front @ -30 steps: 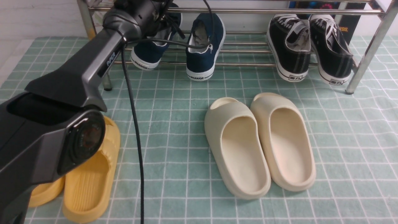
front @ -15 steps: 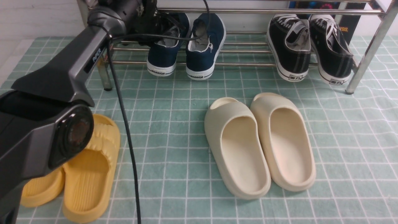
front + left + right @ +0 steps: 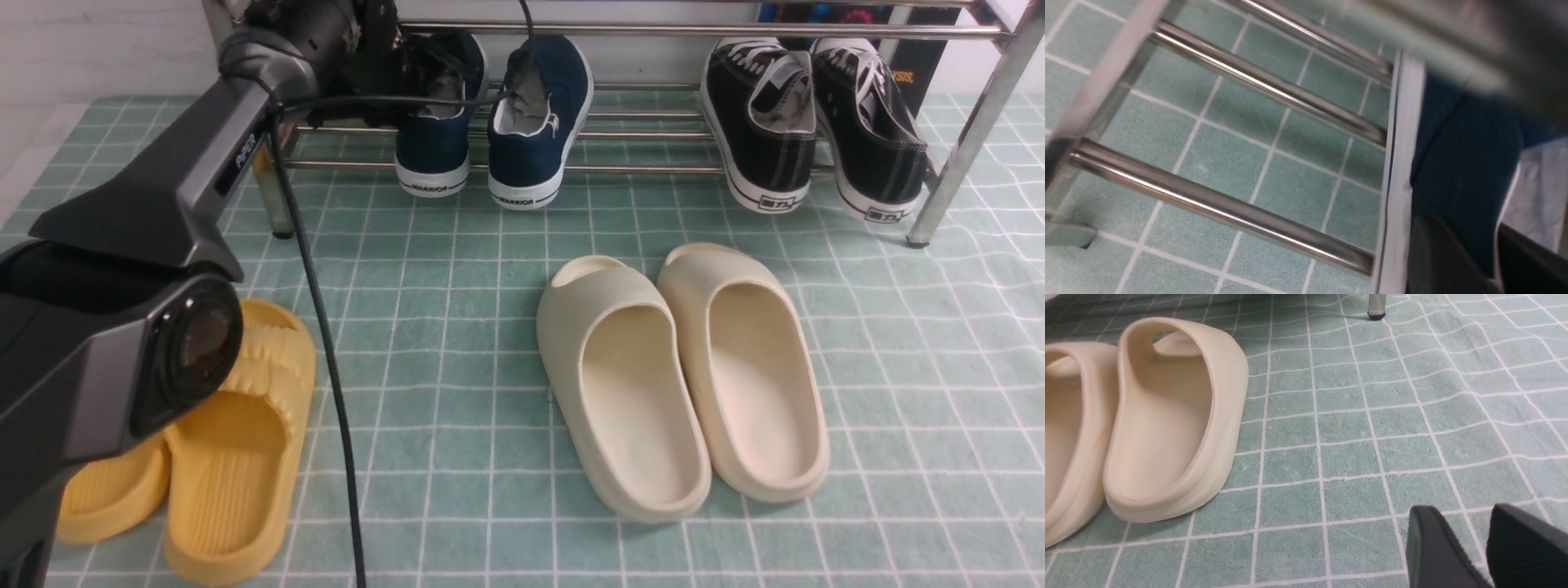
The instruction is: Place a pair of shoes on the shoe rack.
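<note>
Two navy slip-on shoes stand side by side on the lower bars of the chrome shoe rack (image 3: 653, 169), heels toward me: the left shoe (image 3: 431, 135) and the right shoe (image 3: 539, 122). My left arm reaches over the left shoe, and the left gripper's dark fingers show at its opening in the front view. In the left wrist view the left gripper (image 3: 1476, 245) straddles that shoe's navy side wall (image 3: 1457, 163), one finger outside, one over the paper stuffing, the jaws slightly apart. The right gripper (image 3: 1472, 526) hangs open and empty above the mat.
A pair of black lace-up sneakers (image 3: 767, 122) takes the rack's right half. Cream slides (image 3: 620, 376) lie mid-mat and yellow slides (image 3: 237, 457) at the near left. The left arm's cable (image 3: 318, 327) trails across the mat. A rack leg (image 3: 963, 139) stands at the right.
My left arm has carried the left navy shoe to the right and set it square beside its mate on the rack. Its jaws have loosened. The right arm has not moved.
</note>
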Available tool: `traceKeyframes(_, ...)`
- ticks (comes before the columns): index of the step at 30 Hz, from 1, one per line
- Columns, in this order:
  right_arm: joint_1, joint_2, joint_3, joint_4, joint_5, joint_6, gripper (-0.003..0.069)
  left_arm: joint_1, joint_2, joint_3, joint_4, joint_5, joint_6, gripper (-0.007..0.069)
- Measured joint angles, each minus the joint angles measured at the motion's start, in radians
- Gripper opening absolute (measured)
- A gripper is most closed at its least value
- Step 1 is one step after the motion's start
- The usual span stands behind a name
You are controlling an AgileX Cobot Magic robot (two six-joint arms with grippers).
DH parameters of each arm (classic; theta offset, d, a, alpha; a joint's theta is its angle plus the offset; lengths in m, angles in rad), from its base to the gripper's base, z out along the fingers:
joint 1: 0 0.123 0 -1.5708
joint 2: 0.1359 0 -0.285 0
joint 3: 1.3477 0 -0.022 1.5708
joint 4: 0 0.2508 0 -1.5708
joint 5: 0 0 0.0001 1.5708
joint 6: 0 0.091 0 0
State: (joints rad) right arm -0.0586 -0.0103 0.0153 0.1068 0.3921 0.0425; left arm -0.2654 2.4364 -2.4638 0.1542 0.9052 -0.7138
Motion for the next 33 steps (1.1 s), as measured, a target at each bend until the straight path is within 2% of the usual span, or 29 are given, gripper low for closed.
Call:
traceKeyframes(1,0.0,0.0,0.0,0.0,0.0,0.0,0.0239,0.0,0.0,0.0,-0.001,0.0,0.0,0.0168)
traceKeyframes(2,0.0,0.0,0.0,0.0,0.0,0.0,0.0239,0.0,-0.002,-0.001,-0.003,-0.001,0.013,0.0227)
traceKeyframes(3,0.0,0.0,0.0,0.0,0.0,0.0,0.0239,0.0,-0.003,-0.002,-0.004,-0.002,0.015,0.0244)
traceKeyframes(5,0.0,0.0,0.0,0.0,0.0,0.0,0.0239,0.0,-0.008,-0.009,-0.014,0.012,0.025,0.0337)
traceKeyframes(8,0.0,0.0,0.0,0.0,0.0,0.0,0.0239,0.0,-0.022,-0.01,-0.022,0.081,0.065,0.0385)
traceKeyframes(11,0.0,0.0,0.0,0.0,0.0,0.0,0.0239,0.0,-0.045,-0.01,-0.023,0.174,0.135,0.0393)
traceKeyframes(14,0.0,0.0,0.0,0.0,0.0,0.0,0.0239,0.0,-0.076,-0.012,-0.026,0.284,0.251,0.0362)
traceKeyframes(17,0.0,0.0,0.0,0.0,0.0,0.0,0.0239,0.0,-0.101,-0.011,-0.035,0.316,0.324,0.0293)
traceKeyframes(18,0.0,0.0,0.0,0.0,0.0,0.0,0.0239,0.0,-0.122,-0.005,-0.047,0.326,0.345,0.0248)
traceKeyframes(19,0.0,0.0,0.0,0.0,0.0,0.0,0.0239,0.0,-0.126,-0.004,-0.047,0.328,0.348,0.0248)
traceKeyframes(21,0.0,0.0,0.0,0.0,0.0,0.0,0.0239,0.0,-0.183,0.009,-0.065,0.343,0.378,0.0158)
traceKeyframes(22,0.0,0.0,0.0,0.0,0.0,0.0,0.0239,0.0,-0.188,0.01,-0.066,0.343,0.378,0.0153)
traceKeyframes(25,0.0,0.0,0.0,0.0,0.0,0.0,0.0239,0.0,-0.284,0.011,-0.082,0.343,0.386,0.0062)
traceKeyframes(30,0.0,0.0,0.0,0.0,0.0,0.0,0.0239,0.0,-0.408,0.055,-0.114,0.343,0.408,0.0001)
traceKeyframes(33,0.0,0.0,0.0,0.0,0.0,0.0,0.0239,0.0,-0.52,0.149,-0.126,0.343,0.42,-0.0007)
